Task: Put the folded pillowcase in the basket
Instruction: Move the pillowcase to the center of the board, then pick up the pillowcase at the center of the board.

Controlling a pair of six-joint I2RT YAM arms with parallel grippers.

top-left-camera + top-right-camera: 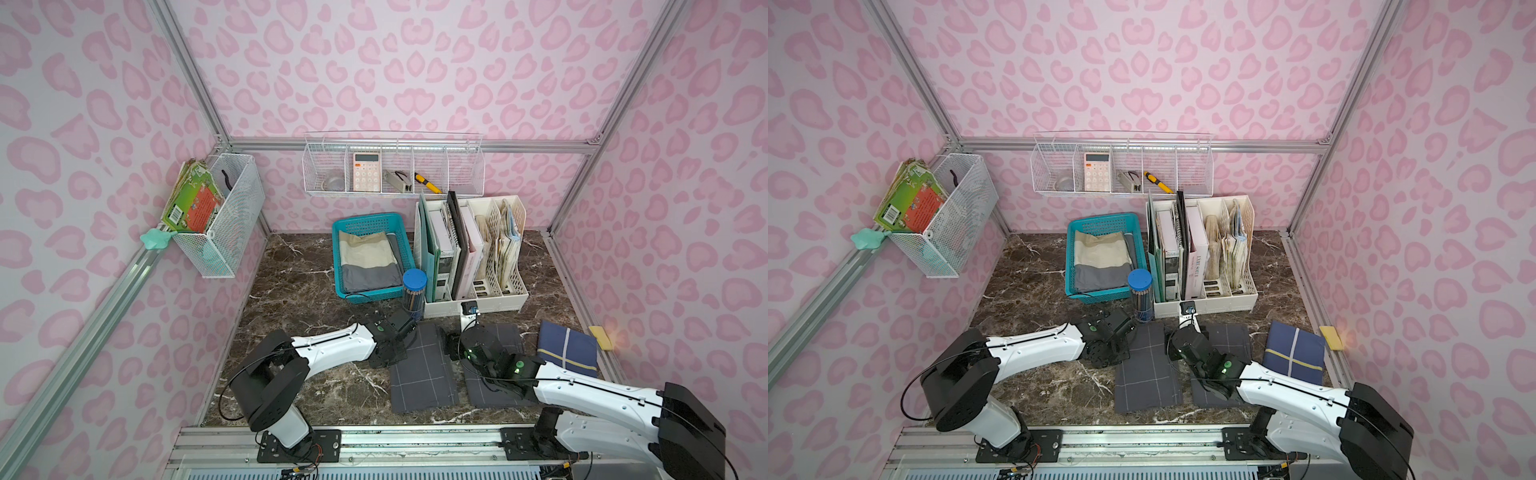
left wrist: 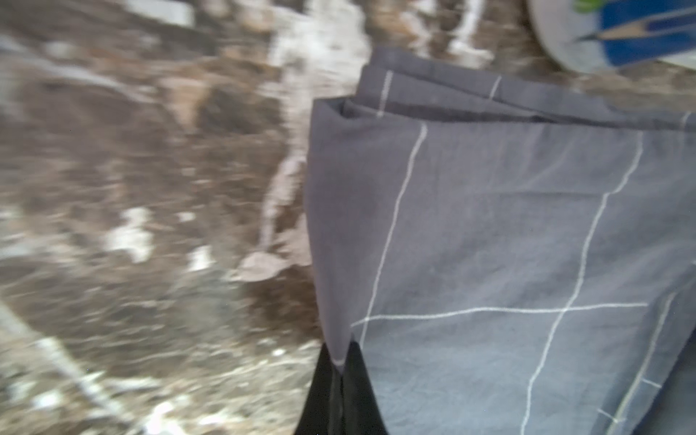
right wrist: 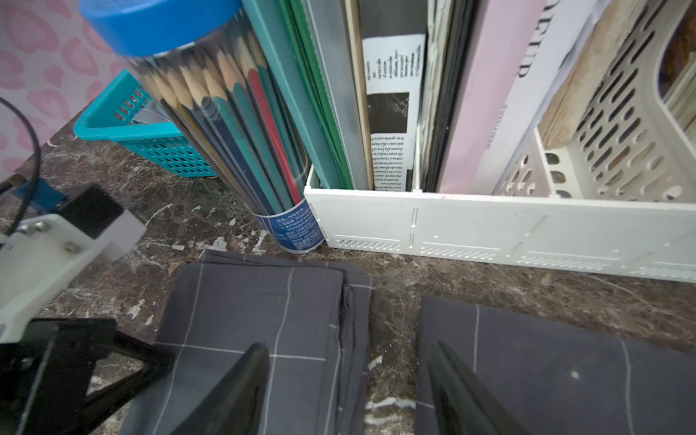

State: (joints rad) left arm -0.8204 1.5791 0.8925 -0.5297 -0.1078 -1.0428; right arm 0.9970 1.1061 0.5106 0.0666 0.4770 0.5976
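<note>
The place is a robot test booth dressed as a home study; aluminium framing (image 1: 192,79) holds pink-printed wall panels (image 1: 415,62) around a marble-look tabletop (image 1: 291,299); the left arm (image 1: 332,345) and right arm (image 1: 590,390) are bolted to a rail (image 1: 415,444) at 6 o'clock; a wire shelf (image 1: 465,174) of stationery hangs at 12 o'clock.

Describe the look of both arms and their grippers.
Left arm and right arm: white shells, black joints, thin black cables alongside, green lights near the wrists. Left gripper and right gripper: black fingers.
</note>
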